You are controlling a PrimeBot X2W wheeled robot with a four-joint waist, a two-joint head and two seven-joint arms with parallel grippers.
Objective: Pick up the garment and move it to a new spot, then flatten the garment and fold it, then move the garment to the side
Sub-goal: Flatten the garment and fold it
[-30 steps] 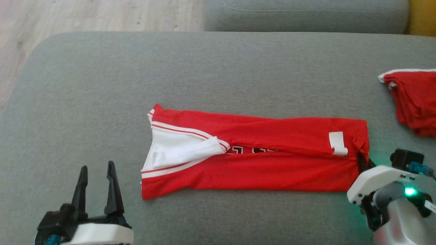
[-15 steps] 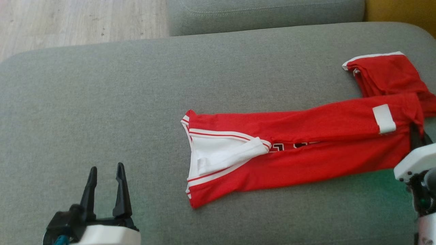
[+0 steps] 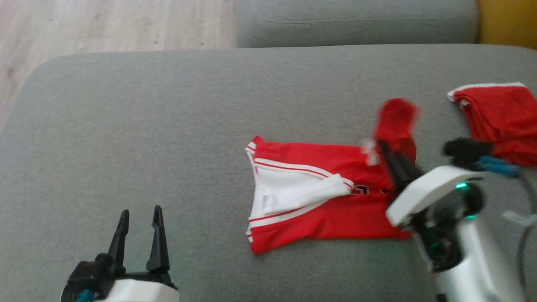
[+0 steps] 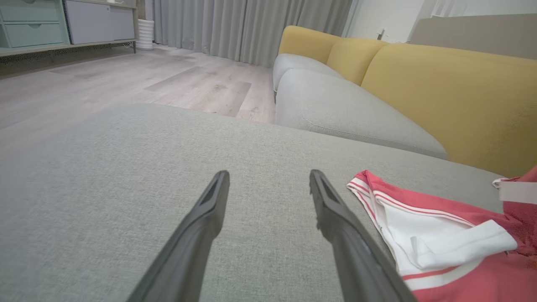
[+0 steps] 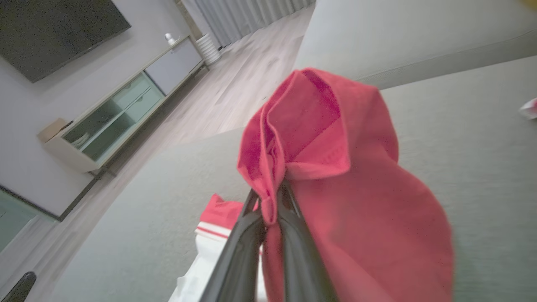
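Observation:
The garment (image 3: pixel 319 205), a red jersey with white trim, lies on the grey sofa cushion (image 3: pixel 168 126). Its white collar end (image 4: pixel 440 235) points left. My right gripper (image 3: pixel 388 153) is shut on the jersey's right end and has lifted that end up and leftward over the rest. The pinched red cloth (image 5: pixel 327 167) bunches above the fingers in the right wrist view. My left gripper (image 3: pixel 140 218) hovers open at the lower left, well apart from the jersey, with nothing between its fingers (image 4: pixel 335 218).
A second red garment (image 3: pixel 499 117) lies folded at the cushion's right edge. Another grey cushion (image 3: pixel 356 21) and a yellow backrest (image 4: pixel 440 84) stand behind. Wooden floor (image 3: pixel 105 25) shows beyond the cushion's left corner.
The right gripper has carried the jersey's right end up and to the left, so the jersey now looks much shorter. The camera has shifted. The left gripper stays open.

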